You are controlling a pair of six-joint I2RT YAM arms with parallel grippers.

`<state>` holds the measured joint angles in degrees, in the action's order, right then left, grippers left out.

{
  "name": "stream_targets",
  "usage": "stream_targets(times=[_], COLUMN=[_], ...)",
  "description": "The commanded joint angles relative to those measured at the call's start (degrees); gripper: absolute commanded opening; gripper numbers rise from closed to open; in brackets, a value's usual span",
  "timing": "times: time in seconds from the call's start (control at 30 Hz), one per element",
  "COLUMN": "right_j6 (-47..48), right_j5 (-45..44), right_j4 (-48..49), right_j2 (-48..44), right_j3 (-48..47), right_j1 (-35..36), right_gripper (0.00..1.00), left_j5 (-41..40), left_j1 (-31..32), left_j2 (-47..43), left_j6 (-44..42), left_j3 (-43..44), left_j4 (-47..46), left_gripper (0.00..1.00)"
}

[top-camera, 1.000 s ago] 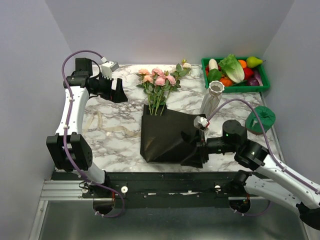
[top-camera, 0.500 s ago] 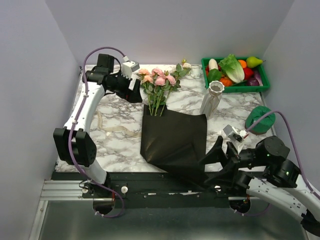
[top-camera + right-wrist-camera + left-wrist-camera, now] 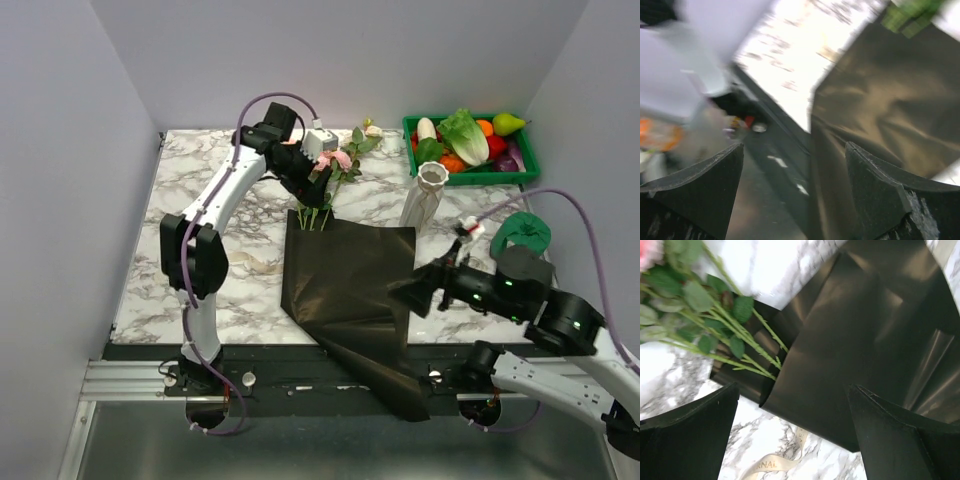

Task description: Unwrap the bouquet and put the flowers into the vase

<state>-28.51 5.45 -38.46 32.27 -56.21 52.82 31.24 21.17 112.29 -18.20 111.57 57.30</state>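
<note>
1. The flowers (image 3: 328,165) are soft pink and peach fabric roses on thin, wiry green stems with small toothed leaves. They lie flat near the middle of the table's far edge, heads toward that edge, with the stem ends resting on the far rim of the wrapper.
2. The wrapper (image 3: 345,270) is a glossy black sheet, opened out and creased. Its near corner droops over the table's near edge, and a fold curls up around the stem ends.
3. The vase (image 3: 427,195), slim, white and wavy-rimmed, stands upright to the right of the flowers, apart from them.
4. The left claw (image 3: 793,390) hangs over the stems, its fingers spread wide with nothing gripped.
5. The right claw (image 3: 794,145) sits by the wrapper's right edge, fingers apart. It does not touch the paper.
6. A cream printed ribbon (image 3: 771,466) lies limp on the table (image 3: 200,215), which is white marble with grey veins.
7. A green plastic crate (image 3: 525,170) of vegetables fills the far right corner.
8. A dark green crinkled disc (image 3: 522,235) lies by the right edge.
</note>
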Motion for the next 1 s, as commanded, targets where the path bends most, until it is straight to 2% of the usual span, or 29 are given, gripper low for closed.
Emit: stream_targets(times=[0.0,0.1,0.23,0.43,0.7,0.97], right_j6=[0.2,1.4,3.0,3.4,3.5,3.7], right_j5=[-12.7,-10.2,-9.1,-8.0,-6.7,-6.5], right_j4=[-2.7,0.9,2.9,3.7,4.4,4.4], right_j2=[5.9,6.1,4.2,2.8,2.9,2.1], right_j3=[3.1,3.9,4.3,4.0,3.4,3.1], right_j1=[0.2,0.2,0.2,0.2,0.2,0.3], right_gripper=[0.89,0.89,0.89,0.89,0.89,0.89], left_j5=[2.2,2.9,3.1,1.1,-0.1,-3.0], left_j1=[2.6,3.3,3.3,3.4,3.4,2.6], left_j2=[5.2,10.0,17.3,19.7,22.1,21.9], left_j6=[-12.4,-19.0,-22.4,-22.4,-21.8,-21.8], left_j3=[0.4,3.6,11.3,8.1,8.6,7.3], left_j4=[8.3,13.4,19.9,15.7,14.7,13.9], left_gripper=[0.99,0.99,0.98,0.98,0.97,0.92])
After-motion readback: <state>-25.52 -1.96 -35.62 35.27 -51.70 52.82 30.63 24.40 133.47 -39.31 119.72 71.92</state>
